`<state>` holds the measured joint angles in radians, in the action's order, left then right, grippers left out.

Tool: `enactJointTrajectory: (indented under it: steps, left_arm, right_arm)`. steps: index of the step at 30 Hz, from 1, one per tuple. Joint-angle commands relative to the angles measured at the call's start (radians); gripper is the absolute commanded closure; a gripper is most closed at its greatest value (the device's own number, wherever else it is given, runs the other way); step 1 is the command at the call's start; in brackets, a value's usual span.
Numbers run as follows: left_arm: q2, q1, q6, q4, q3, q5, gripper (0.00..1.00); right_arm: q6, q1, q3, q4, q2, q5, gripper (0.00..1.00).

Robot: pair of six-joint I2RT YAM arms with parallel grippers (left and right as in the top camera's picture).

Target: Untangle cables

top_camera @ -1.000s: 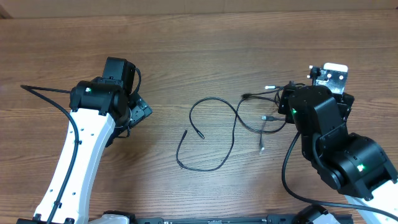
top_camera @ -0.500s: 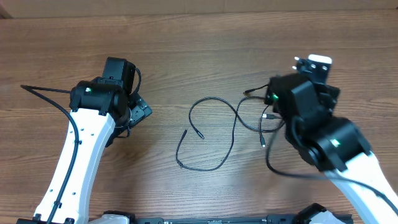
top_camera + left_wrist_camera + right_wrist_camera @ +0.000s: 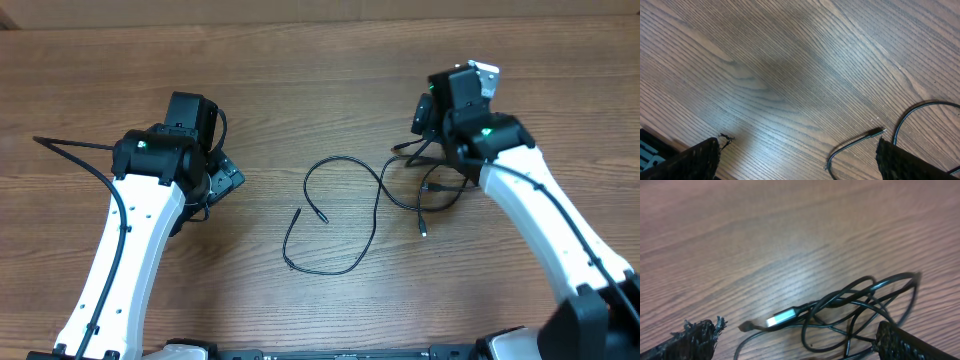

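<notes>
Right hand point(image 3: 800, 342): jaws wide, holding nothing, poised over the knot point(image 3: 850, 305) at the right of the surface point(image 3: 300, 80).
Step, as judged: approach to a new grasp. Next you need one strand pinched and drawn clear.
Left hand point(image 3: 800, 165): wide, holding nothing, well left.
Loose cable point(image 3: 340, 215): centre; whole loop shown overhead only.
Silver plug point(image 3: 782, 316): plain only from the right wrist.

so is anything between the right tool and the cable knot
Nothing visible does. In the right wrist view the open right tool hangs just over the knot, its fingers on either side, with only bare table around.
</notes>
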<state>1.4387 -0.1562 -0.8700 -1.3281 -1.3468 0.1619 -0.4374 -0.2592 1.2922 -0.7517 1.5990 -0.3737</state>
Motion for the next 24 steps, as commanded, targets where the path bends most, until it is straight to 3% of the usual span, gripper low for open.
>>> enactJointTrajectory:
  steps: [1,12,24]
  left_arm:
    - [0.002,0.005,-0.021,0.000,0.004,0.021,0.00]
    - [0.002,0.005,-0.021,0.000,0.003,0.021,0.00]
    - [0.002,0.005,-0.021,0.000,0.004,0.021,0.01]
  right_arm:
    - [-0.004,0.051,0.016,0.008,0.015,0.164,0.00]
    - [-0.004,0.081,-0.013,0.037,0.042,0.280,0.01]
    - [-0.008,0.081,-0.029,0.056,0.096,0.302,0.11]
